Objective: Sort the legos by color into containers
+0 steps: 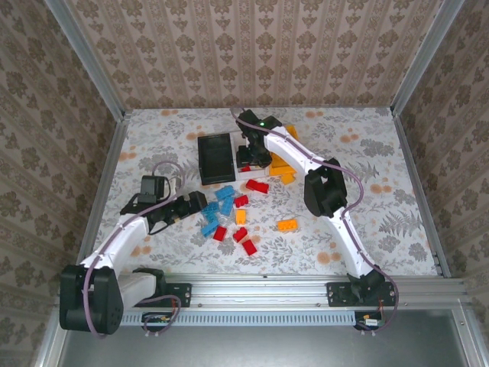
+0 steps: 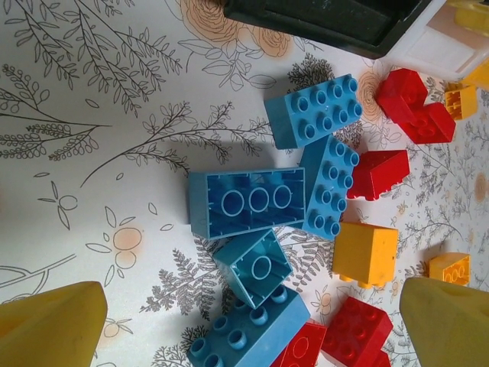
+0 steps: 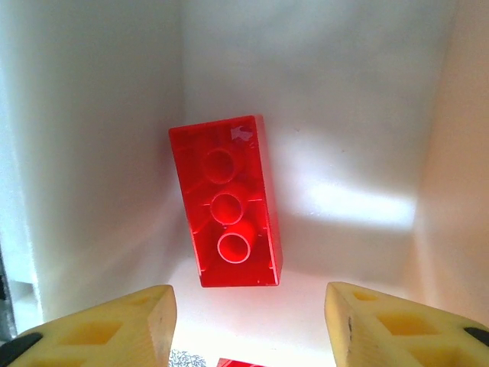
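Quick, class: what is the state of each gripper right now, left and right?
Left gripper: open, empty, over blue bricks.
Right gripper: open, empty, above a red brick in the white bin.

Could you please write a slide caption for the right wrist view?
Right gripper open over a red brick, hollow underside showing, inside the white bin.

The tabletop point(image 1: 382, 206) is spread with a white cover printed with grey leaves and orange flowers. In the left wrist view the cover point(image 2: 99, 138) shows thin branch outlines and pale orange blossoms. Walls point(image 1: 260, 53) papered in beige stripes and damask motifs close it in at the back and on both sides. Metal posts point(image 1: 85, 61) rise at the back corners. A metal rail point(image 1: 260, 284) runs along the near edge.
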Tool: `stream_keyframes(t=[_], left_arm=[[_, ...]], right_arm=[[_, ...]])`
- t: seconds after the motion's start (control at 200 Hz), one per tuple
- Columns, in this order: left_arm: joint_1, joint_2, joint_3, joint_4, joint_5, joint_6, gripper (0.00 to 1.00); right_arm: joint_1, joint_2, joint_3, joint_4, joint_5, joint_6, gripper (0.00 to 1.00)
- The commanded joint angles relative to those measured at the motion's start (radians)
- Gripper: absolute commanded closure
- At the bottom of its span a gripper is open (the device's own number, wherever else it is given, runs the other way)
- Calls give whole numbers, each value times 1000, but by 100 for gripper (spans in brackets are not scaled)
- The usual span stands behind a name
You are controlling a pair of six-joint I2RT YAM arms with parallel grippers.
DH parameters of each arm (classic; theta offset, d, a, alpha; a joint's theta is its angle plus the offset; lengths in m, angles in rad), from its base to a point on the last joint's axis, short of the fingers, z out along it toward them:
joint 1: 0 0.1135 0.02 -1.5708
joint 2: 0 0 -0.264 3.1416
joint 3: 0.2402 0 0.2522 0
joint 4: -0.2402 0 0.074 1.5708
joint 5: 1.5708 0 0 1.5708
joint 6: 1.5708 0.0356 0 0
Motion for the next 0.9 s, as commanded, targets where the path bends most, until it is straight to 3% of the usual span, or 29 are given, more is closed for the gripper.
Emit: stream_keyframes(t=[0.0, 0.505, 0.895], left_arm=[[9, 13, 33, 20, 20, 17, 0], [2, 4, 31, 41, 37, -18, 0], [-18, -30, 33, 25, 37, -25, 0]], right_arm=[[-3, -13, -2, 0, 8, 8, 43], [13, -180, -76, 23, -24, 21, 38], [20, -599, -571, 119, 49, 1, 36]])
